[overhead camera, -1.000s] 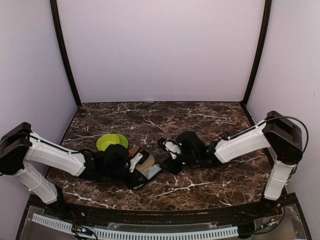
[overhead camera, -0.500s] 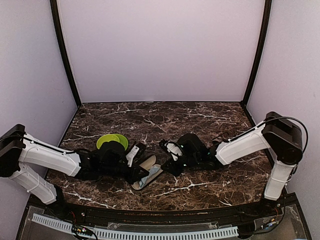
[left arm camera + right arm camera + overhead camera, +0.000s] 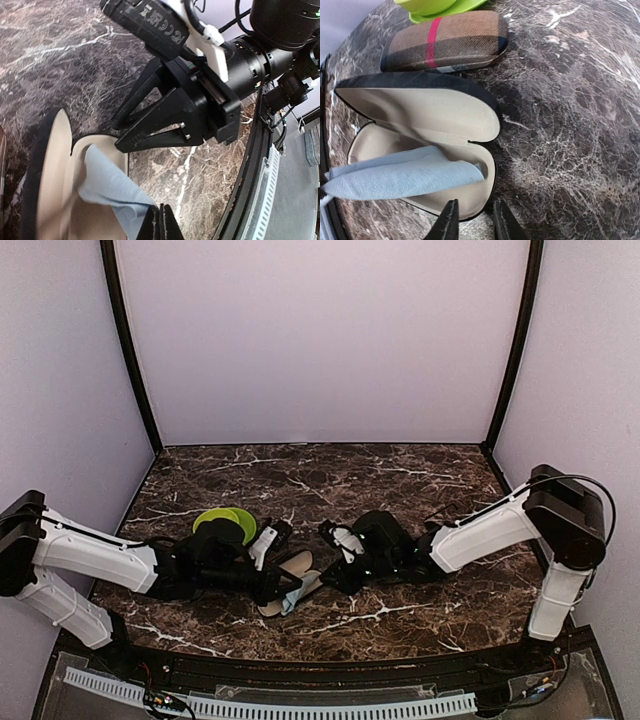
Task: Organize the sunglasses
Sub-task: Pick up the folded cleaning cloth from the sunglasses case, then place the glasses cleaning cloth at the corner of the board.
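Note:
No sunglasses show in any view. An open case (image 3: pixel 427 125) with a beige lining lies between the arms, seen from above as the open case (image 3: pixel 293 565). A light blue cloth (image 3: pixel 402 177) lies in its lower half and hangs out over one end. My left gripper (image 3: pixel 161 222) is shut on a corner of that cloth (image 3: pixel 107 185). My right gripper (image 3: pixel 475 225) stands open at the other end of the case, its fingers (image 3: pixel 449 222) either side of the rim. From above, the left gripper (image 3: pixel 284 590) and the right gripper (image 3: pixel 326 578) meet at the case.
A closed plaid case (image 3: pixel 445 42) with a red stripe lies just beyond the open one. Behind it sits a lime green dish (image 3: pixel 222 522), under the left arm's wrist. The table's near rail (image 3: pixel 260 180) runs close by the left gripper.
The left arm has risen over the open case, pulling the cloth with it. The case has stayed in about the same place. The right gripper has stayed at its end.

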`<action>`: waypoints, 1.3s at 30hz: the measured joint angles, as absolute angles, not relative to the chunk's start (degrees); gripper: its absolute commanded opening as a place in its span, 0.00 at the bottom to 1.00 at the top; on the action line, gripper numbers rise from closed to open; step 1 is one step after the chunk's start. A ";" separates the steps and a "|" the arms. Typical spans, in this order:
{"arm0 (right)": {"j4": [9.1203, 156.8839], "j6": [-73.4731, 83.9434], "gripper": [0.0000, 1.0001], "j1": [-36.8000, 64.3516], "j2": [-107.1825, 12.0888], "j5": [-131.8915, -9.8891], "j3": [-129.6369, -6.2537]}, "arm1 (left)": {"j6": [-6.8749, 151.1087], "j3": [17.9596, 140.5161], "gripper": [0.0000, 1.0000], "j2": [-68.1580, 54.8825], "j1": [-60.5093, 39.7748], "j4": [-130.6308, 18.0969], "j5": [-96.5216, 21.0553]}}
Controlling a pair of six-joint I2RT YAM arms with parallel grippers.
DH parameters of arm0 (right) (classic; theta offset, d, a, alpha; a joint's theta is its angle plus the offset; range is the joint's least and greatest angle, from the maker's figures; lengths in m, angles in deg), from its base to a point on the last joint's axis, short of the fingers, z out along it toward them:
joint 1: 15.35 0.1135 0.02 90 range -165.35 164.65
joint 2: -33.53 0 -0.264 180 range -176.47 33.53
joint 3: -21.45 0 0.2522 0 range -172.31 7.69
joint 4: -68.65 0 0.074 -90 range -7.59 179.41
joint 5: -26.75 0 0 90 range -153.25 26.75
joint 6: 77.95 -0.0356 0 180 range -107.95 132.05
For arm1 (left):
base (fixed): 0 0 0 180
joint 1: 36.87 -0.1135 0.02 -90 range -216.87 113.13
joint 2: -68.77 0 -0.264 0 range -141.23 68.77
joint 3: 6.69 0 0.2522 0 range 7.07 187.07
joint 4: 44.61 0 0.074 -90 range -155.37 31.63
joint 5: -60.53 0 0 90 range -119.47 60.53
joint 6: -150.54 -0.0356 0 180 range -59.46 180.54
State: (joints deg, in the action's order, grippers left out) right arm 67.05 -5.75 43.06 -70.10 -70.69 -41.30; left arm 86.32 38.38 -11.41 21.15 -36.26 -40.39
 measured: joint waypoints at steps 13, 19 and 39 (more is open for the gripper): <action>73.08 -10.56 0.41 37.88 -52.35 -65.45 -39.49 | 80.11 50.95 0.00 -10.08 21.24 -42.12 -43.71; 81.04 -12.81 0.41 33.49 -45.27 -58.80 -36.63 | 73.03 71.23 0.00 -27.89 23.99 -51.56 -43.91; 92.58 -15.87 0.43 22.23 -35.68 -55.46 -27.88 | 59.96 91.25 0.00 -37.05 37.30 -72.28 -47.14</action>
State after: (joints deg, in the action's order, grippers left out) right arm 92.58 -15.87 22.23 -35.68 -55.46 -27.88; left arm 59.96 91.25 -37.05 37.30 -72.28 -47.14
